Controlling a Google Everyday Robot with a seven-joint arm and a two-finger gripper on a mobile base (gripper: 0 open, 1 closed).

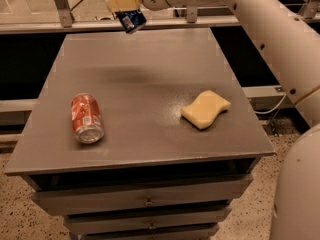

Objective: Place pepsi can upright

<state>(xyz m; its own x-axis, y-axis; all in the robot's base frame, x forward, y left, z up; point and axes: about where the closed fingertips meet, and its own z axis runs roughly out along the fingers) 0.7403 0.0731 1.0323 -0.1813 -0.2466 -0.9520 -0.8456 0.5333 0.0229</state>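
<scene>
My gripper point(124, 4) is high above the far edge of the grey table point(145, 69), at the top of the camera view. It is shut on the pepsi can point(131, 20), a dark blue can with white markings. The can hangs tilted in the air, with its silver end pointing down and to the right. The can's middle is hidden by the cream-coloured fingers point(120, 0).
A red-orange soda can point(86, 117) lies on its side at the table's left front. A yellow sponge point(205, 109) lies at the right. My white arm point(260, 29) spans the upper right. Drawers point(145, 201) sit under the tabletop.
</scene>
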